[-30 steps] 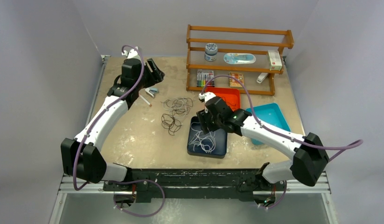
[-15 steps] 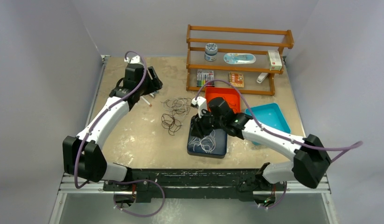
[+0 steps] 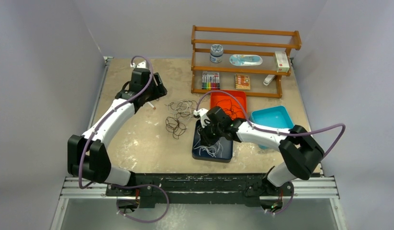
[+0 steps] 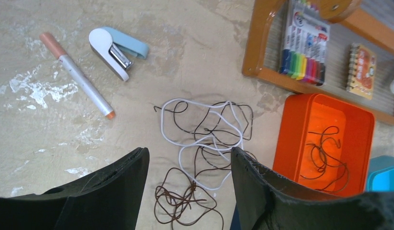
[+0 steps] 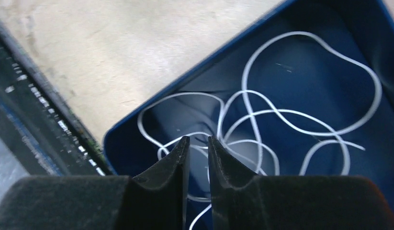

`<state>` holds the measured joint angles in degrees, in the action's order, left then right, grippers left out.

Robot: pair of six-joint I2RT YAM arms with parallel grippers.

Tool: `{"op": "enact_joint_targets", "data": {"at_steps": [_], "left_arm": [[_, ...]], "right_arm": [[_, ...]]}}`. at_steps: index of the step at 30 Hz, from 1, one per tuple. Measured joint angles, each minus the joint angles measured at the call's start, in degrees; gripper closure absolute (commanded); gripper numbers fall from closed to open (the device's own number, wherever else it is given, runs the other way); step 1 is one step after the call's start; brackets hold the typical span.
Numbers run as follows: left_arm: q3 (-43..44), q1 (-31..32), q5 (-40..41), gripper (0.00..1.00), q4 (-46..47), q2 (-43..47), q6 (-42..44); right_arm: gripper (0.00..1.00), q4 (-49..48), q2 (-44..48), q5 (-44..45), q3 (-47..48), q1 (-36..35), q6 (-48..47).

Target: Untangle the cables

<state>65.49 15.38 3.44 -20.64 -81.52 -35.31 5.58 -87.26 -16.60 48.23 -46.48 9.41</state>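
Observation:
A tangle of cables [image 3: 181, 111], one white and the others dark, lies mid-table; it also shows in the left wrist view [image 4: 204, 129], with a brown bundle [image 4: 185, 203] at its near end. My left gripper [image 3: 159, 90] hangs open above and to the left of the tangle, holding nothing [image 4: 190, 153]. A loose white cable [image 5: 281, 115] lies coiled in the dark blue tray [image 3: 213, 159]. My right gripper [image 3: 208, 136] is low over that tray [image 5: 185, 81]. Its jaws [image 5: 198, 139] stand a narrow gap apart, with nothing between them. A dark cable [image 4: 324, 153] lies in the orange tray [image 4: 290, 124].
A wooden shelf [image 3: 242, 48] with markers, a jar and boxes stands at the back. The orange tray [image 3: 228, 96] and a teal tray [image 3: 276, 120] sit right of the tangle. A pen [image 4: 75, 74] and a stapler [image 4: 116, 45] lie left of it.
My right gripper has moved left and towards the near edge over the blue tray, and its forearm has swung in. My left gripper has come down a little.

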Motion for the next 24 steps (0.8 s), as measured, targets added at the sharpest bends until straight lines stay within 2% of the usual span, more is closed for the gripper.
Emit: {"op": "enact_joint_targets", "data": {"at_steps": [2, 10, 18, 24], "left_arm": [[-0.6, 0.0, 0.0, 0.38, 0.0, -0.8, 0.0], [-2.4, 0.9, 0.0, 0.38, 0.6, -4.8, 0.0], [-1.8, 9.9, 1.9, 0.43, 3.1, -10.0, 1.2], [0.5, 13.7, 2.4, 0.52, 4.6, -16.0, 3.5]], "right_arm": [[0.77, 0.8, 0.0, 2.6, 0.0, 0.0, 0.4], [0.6, 2.1, 6.1, 9.7, 0.3, 0.7, 1.5], [0.63, -3.0, 17.7, 10.0, 0.2, 2.1, 2.2], [0.65, -7.0, 20.0, 10.9, -1.7, 5.7, 3.7]]}}
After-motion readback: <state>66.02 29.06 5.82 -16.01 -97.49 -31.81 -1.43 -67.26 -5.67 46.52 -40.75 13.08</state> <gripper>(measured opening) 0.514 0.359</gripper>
